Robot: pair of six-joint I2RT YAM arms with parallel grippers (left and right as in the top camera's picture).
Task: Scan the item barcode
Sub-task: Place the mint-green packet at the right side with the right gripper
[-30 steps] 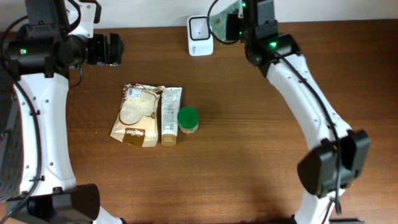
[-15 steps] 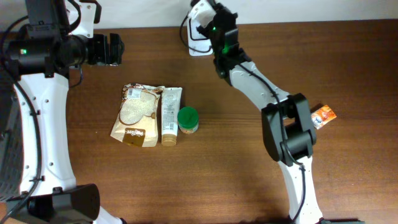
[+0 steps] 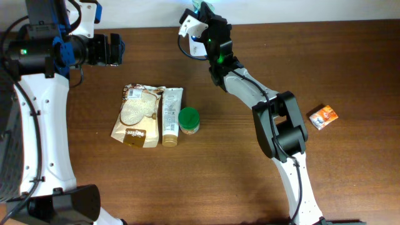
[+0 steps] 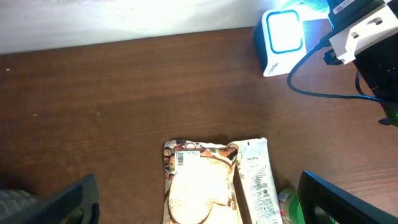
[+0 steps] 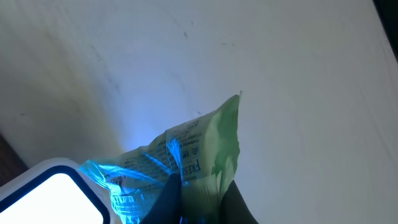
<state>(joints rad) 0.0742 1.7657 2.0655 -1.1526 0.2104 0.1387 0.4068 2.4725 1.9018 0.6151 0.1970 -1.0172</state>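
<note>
- The right pincer [image 5: 198,202] is pressed together on the bottom of a green packet [image 5: 208,146]. This is the thing being scanned.
- The packet is up in the air at the back edge of the bench [image 3: 250,187], just above the white scanner [image 4: 283,34].
- The scanner's face glows, and its blue light falls on the lower part of the packet.
- So I think the scan is going on right now. I cannot tell if the barcode faces the light, or if it has been read.
- The left pincer [image 3: 114,49] is wide apart and holds nothing. It hangs over the back left of the bench.
- A brown bag [image 3: 137,115], a tube [image 3: 170,115] and a green-lid jar [image 3: 189,120] lie side by side in the middle. They look like they are waiting their turn.
- An orange packet [image 3: 324,117] lies alone, far to the right. Maybe it is done, but I cannot be sure.
- A second ago the right arm reached in from the right, and the packet was off to the right of the scanner. Now the arm has swung across, and the packet is over the scanner.
- The orange packet did not show then. The arm was over that spot.
- The left arm and the three things in the middle have not moved.
</note>
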